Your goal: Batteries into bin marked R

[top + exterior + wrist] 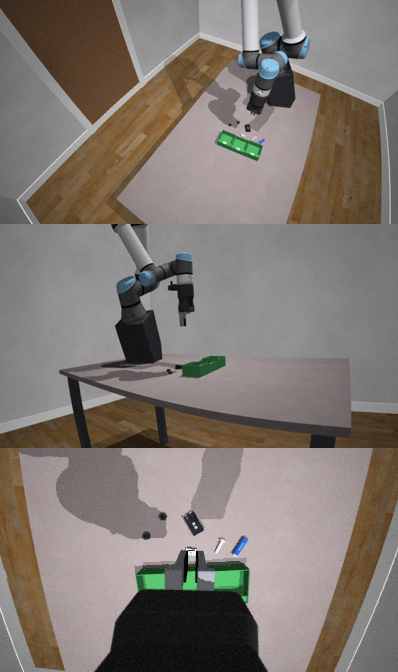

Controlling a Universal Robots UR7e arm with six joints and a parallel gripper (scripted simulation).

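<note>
- Toward the table's (274, 394) back edge, near the arm's dark pedestal (153, 352), one green bin tray (240, 145) of three compartments stands upright; its labels are too small to read.
- Between the tray and the pedestal lie six small things: one blue cylindrical battery (261, 141), one white screw-like piece (254, 138), one small white piece (243, 135), one black rectangular piece (247, 127) and two small black round pieces (237, 122).
- All six rest on the table, outside the tray.
- The arm is folded at the elbow, its wrist pointing straight down.
- The gripper (182, 322) hangs high above the table, over the tray's pedestal-side rim in the wrist view, its fingers close together on nothing.
</note>
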